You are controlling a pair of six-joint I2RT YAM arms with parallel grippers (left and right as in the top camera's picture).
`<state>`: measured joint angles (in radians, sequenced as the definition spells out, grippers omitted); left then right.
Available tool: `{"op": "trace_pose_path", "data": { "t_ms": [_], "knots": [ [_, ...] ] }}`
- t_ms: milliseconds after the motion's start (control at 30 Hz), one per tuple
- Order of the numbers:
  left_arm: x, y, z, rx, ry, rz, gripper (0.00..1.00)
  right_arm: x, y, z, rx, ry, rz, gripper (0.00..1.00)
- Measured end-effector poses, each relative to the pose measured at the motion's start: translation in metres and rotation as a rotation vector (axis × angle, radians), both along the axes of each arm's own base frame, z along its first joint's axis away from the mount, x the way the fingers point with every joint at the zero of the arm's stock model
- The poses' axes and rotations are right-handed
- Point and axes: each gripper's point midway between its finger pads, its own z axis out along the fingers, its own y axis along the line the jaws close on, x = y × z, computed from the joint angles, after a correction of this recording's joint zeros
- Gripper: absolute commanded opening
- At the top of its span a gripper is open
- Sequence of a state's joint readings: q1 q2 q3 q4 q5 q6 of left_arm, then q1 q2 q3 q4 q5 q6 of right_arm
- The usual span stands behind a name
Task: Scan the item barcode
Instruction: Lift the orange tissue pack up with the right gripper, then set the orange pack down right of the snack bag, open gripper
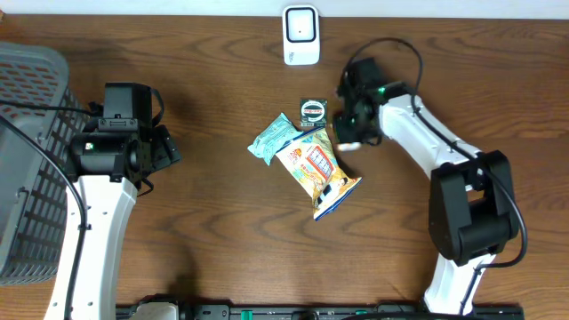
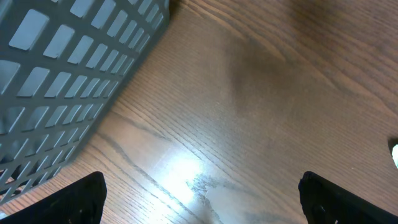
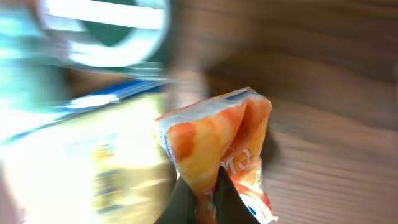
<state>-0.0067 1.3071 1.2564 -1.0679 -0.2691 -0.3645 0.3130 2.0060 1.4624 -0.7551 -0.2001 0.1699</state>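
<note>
Two claws: my right claw [image 3: 208,196] is pinched on a corner of a small orange packet, while my left claw [image 2: 202,199] gapes wide near the grey basket [image 2: 56,81].

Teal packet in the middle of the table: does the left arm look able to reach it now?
Probably yes. Only bare table lies between the open left gripper and the teal packet, whose left side is free. The big snack bag lies against its right side.

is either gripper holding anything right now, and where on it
The right gripper pinches a small packet at a crimped orange corner. The left gripper is open and holds nothing.
</note>
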Motion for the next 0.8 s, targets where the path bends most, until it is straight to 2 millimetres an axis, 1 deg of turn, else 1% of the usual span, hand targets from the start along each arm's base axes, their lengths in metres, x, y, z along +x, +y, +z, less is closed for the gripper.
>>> {"op": "trace_pose_path", "data": {
  "t_ms": [33, 100, 167, 233, 300, 367, 433, 500, 533, 567, 600, 733, 800],
  "knots": [
    [0.000, 0.000, 0.000, 0.000, 0.000, 0.000, 0.98, -0.001, 0.005, 0.003, 0.037, 0.008, 0.010, 0.01],
    [0.000, 0.000, 0.000, 0.000, 0.000, 0.000, 0.98, -0.010, 0.023, 0.016, 0.209, 0.058, 0.048, 0.01],
    [0.000, 0.000, 0.000, 0.000, 0.000, 0.000, 0.98, -0.014, 0.030, 0.024, 0.317, 0.086, 0.065, 0.01],
    [0.000, 0.000, 0.000, 0.000, 0.000, 0.000, 0.98, -0.019, 0.032, 0.025, 0.373, 0.108, 0.067, 0.01],
    [0.000, 0.000, 0.000, 0.000, -0.001, 0.000, 0.98, -0.029, 0.029, 0.018, 0.447, 0.146, 0.059, 0.01],
    [0.000, 0.000, 0.000, 0.000, 0.000, 0.000, 0.98, -0.034, 0.024, 0.012, 0.505, 0.162, 0.045, 0.01],
    [0.000, 0.000, 0.000, 0.000, 0.000, 0.000, 0.98, -0.038, 0.012, 0.004, 0.563, 0.176, 0.011, 0.03],
    [0.000, 0.000, 0.000, 0.000, 0.000, 0.000, 0.98, -0.037, -0.012, -0.004, 0.615, 0.185, -0.066, 0.07],
    [0.000, 0.000, 0.000, 0.000, 0.000, 0.000, 0.98, -0.038, -0.015, -0.005, 0.621, 0.185, -0.075, 0.11],
    [0.000, 0.000, 0.000, 0.000, 0.000, 0.000, 0.98, -0.037, -0.023, -0.007, 0.631, 0.187, -0.101, 0.29],
    [0.000, 0.000, 0.000, 0.000, 0.000, 0.000, 0.98, -0.038, -0.035, -0.010, 0.641, 0.193, -0.140, 0.34],
    [0.000, 0.000, 0.000, 0.000, 0.000, 0.000, 0.98, -0.035, -0.063, -0.013, 0.642, 0.192, -0.217, 0.36],
    [0.000, 0.000, 0.000, 0.000, 0.000, 0.000, 0.98, -0.039, -0.075, -0.016, 0.620, 0.225, -0.262, 0.41]
  ]
}}
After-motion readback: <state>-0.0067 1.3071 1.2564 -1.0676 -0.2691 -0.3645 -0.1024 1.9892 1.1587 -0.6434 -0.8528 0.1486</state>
